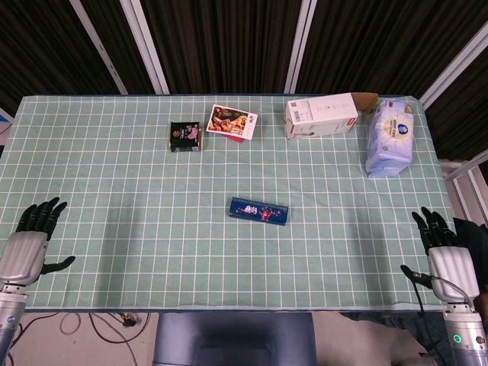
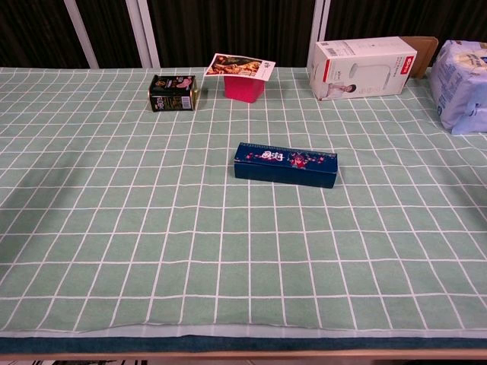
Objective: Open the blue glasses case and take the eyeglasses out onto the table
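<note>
The blue glasses case (image 1: 258,210) lies closed near the middle of the table, a long flat box with a floral print; the chest view shows the case (image 2: 285,164) lid-up and undisturbed. No eyeglasses are visible. My left hand (image 1: 32,242) hovers over the table's front left corner, fingers spread and holding nothing. My right hand (image 1: 444,255) hovers over the front right edge, fingers also apart and empty. Both hands are far from the case. Neither hand appears in the chest view.
Along the back stand a small dark tin (image 1: 186,136), a red box topped with a picture card (image 1: 232,123), a white carton (image 1: 322,115) and a pack of wipes (image 1: 390,139). A green checked cloth (image 1: 137,229) covers the table.
</note>
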Tool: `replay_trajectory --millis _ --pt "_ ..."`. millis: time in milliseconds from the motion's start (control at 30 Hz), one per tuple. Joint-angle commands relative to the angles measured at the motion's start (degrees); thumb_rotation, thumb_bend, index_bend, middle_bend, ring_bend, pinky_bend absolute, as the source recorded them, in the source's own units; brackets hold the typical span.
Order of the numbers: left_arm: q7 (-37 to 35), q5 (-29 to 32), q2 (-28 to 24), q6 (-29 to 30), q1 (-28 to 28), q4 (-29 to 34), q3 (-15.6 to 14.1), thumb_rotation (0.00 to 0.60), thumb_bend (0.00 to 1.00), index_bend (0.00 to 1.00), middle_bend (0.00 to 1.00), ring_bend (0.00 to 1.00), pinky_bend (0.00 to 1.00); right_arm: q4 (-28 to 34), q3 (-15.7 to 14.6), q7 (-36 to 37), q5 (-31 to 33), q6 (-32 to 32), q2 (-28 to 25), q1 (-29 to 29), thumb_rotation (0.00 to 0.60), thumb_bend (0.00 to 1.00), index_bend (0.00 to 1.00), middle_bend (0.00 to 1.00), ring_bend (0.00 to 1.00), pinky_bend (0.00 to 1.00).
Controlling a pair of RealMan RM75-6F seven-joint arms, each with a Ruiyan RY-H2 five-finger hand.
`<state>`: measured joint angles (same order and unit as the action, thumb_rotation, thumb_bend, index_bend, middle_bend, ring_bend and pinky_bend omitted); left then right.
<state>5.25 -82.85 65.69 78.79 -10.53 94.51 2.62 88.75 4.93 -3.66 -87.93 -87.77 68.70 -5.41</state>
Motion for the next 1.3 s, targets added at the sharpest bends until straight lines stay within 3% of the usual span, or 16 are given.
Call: replay_trajectory --millis 33,533,900,1167,1300 --pt "-0.07 0.05 -0.01 0.01 0.01 0.02 0.03 0.6 0.0 0.0 0.0 0.0 0.0 -0.01 -0.02 -0.07 -0.02 0.03 0.0 -0.02 0.6 0.02 0.0 0.0 0.0 0.25" --pt "-0.69 0.69 0.23 -0.19 -0.1 -0.59 0.39 0.6 0.0 0.0 0.0 0.0 0.0 0.87 0.57 -1.05 1.65 1.27 0.66 -0.49 0.6 0.03 0.0 0.0 0.0 0.25" --pt "-2.37 0.74 -0.4 0.34 0.31 -0.68 0.52 0.6 0.0 0.0 0.0 0.0 0.0 7.18 2.05 -5.85 3.29 4.73 0.94 -3.19 0.6 0.03 0.0 0.0 0.0 0.25" --pt "-2.74 0.61 -0.77 -0.5 -0.1 -0.54 0.43 0.6 0.0 0.0 0.0 0.0 0.0 12.82 7.85 -13.93 10.84 12.36 5.73 -10.7 0.6 0.03 0.0 0.0 0.0 0.25" --pt "-3.04 0.93 -1.01 -1.06 -0.26 -0.3 0.43 0.6 0.0 0.0 0.0 0.0 0.0 14.92 11.67 -18.46 18.71 17.02 9.61 -15.74 0.6 0.04 0.0 0.0 0.0 0.25"
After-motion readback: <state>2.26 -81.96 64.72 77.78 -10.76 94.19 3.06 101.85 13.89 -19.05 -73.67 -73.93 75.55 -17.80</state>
